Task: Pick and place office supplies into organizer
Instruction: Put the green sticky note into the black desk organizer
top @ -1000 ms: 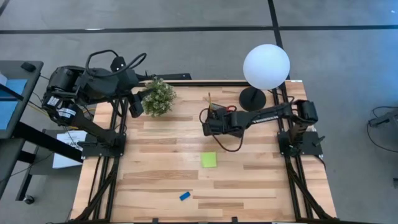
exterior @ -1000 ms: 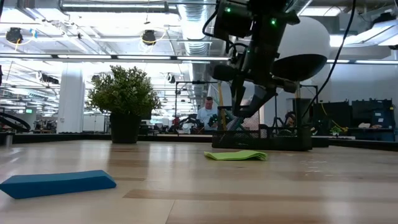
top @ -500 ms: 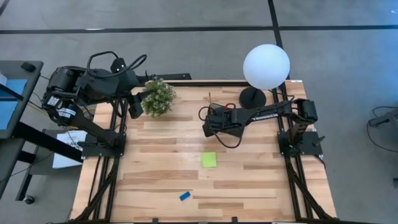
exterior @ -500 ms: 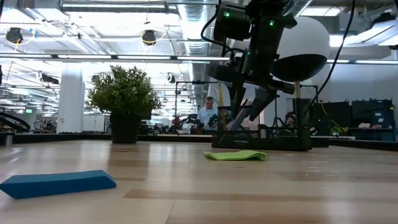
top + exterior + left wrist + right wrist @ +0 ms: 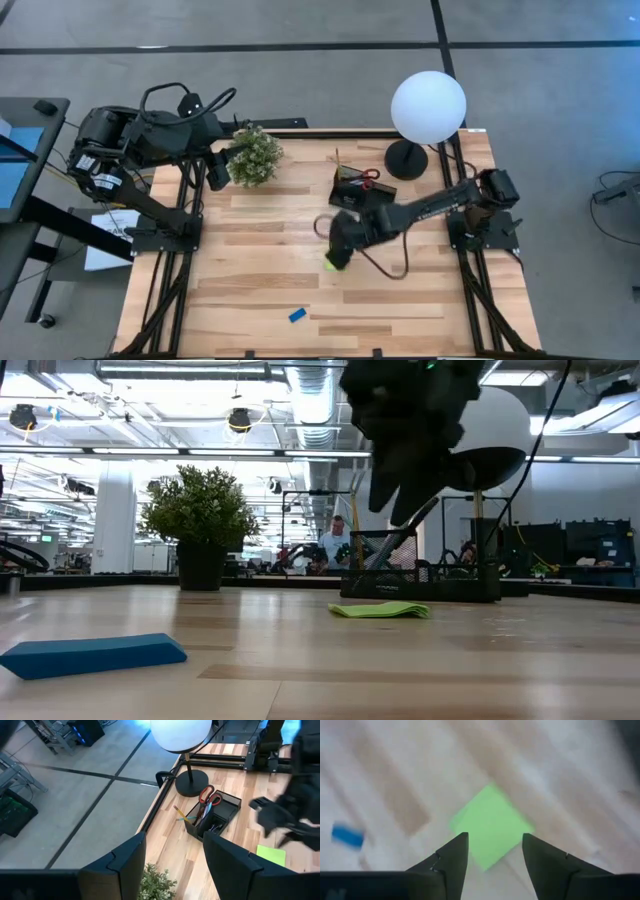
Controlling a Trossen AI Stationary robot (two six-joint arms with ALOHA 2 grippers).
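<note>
My right gripper is open and hangs above the lime-green sticky-note pad, which lies flat on the table. The blue eraser lies nearer the near edge, also seen in the low view. The black organizer stands by the lamp base and holds the red-handled scissors, a yellow pencil and pens. My left gripper is open, raised over the far left corner above the plant.
A potted plant stands at the far left. A lamp with a white globe and round black base stands at the far right beside the organizer. Bare wood lies across the table's near half.
My right arm has swung from over the organizer toward the near edge and slightly left, and now hangs over the green sticky-note pad. The pad, eraser and organizer have stayed in place.
</note>
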